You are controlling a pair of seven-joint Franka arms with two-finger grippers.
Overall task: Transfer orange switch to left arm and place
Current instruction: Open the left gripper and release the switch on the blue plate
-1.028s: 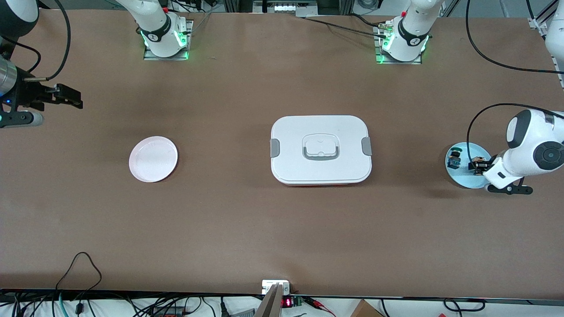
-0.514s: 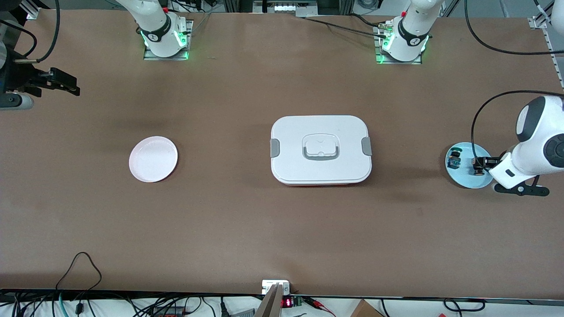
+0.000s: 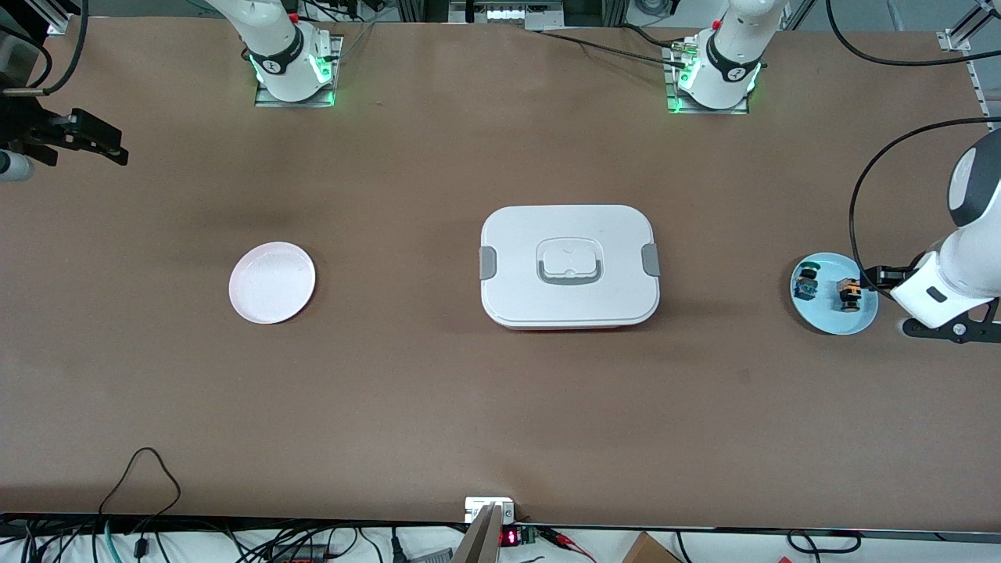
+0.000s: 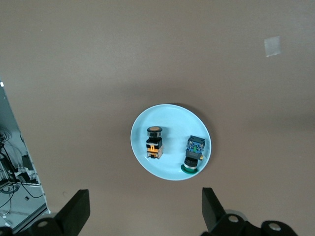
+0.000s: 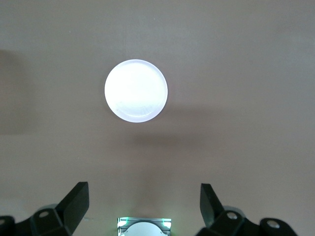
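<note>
Orange switch (image 4: 154,142) on its side on blue plate (image 4: 170,114), ungripped. Left gripper (image 4: 142,211) above, jaws open; right gripper (image 5: 142,206) waits, open. Centre, descend vertically, avoid green-topped part (image 4: 193,156).

1. Setting: robotics laboratory, test bench.
2. Work surface: wide brown table (image 3: 438,391), bare apart from a few staged props.
3. Fixed equipment: two white arms bolted to metal base plates (image 3: 295,98) along one table edge, green status lights lit at each base (image 3: 712,82).
4. Cabling: loose black cables (image 3: 145,469) trailing over the camera-side edge.
5. Electronics: small module with red digit display (image 3: 508,537) at that edge.
6. Framing: aluminium profile rail (image 3: 966,19) at a table corner.
</note>
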